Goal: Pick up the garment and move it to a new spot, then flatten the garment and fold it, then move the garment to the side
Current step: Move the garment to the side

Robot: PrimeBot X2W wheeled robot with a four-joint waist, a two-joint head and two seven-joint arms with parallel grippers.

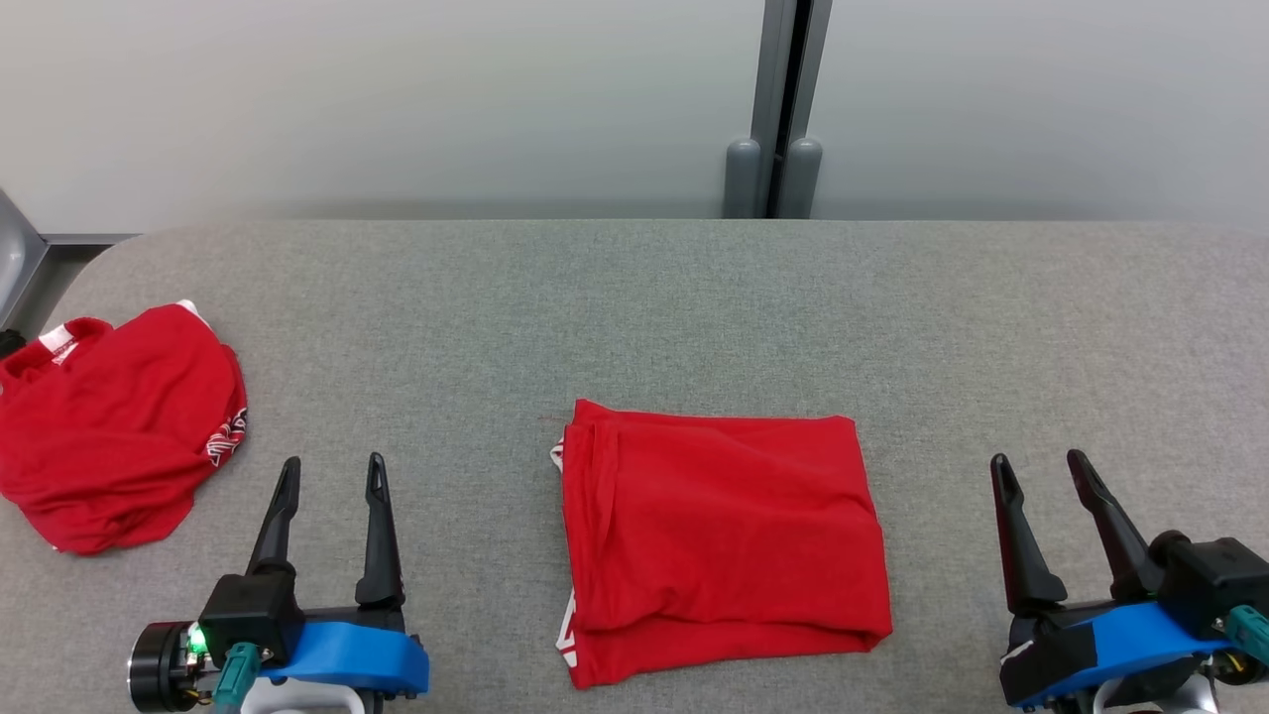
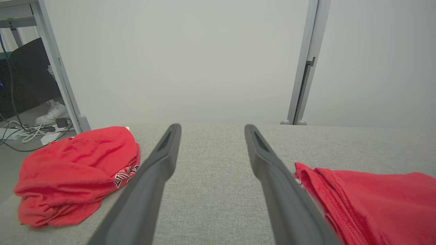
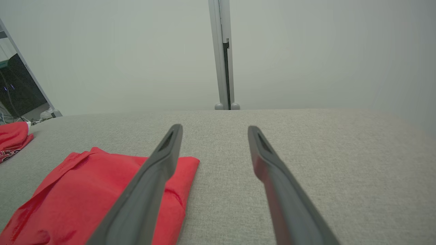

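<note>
A folded red garment [image 1: 719, 545] is lying flat on the grey table [image 1: 634, 297], sitting toward 6 o'clock in the head view as a neat rectangle, with its layered edges showing along the 9 o'clock side and a sliver of white print peeking out there. The left gripper [image 1: 332, 471] is hovering at about 8 o'clock of it, fingers spread apart and pointing to 12 o'clock, gripping nothing and clear of the cloth. The right gripper [image 1: 1041, 466] is waiting at about 4 o'clock of the garment, its fingers likewise standing apart and empty (they are leaning slightly toward 11 o'clock). A crumpled red garment [image 1: 114, 426] is bunching in a loose heap at 9 o'clock, by the table's rounded corner, well apart from the folded one, with some white lettering showing at its edge. A grey post [image 1: 783, 109] is rising against the pale wall at 12 o'clock, behind the table's far edge.
</note>
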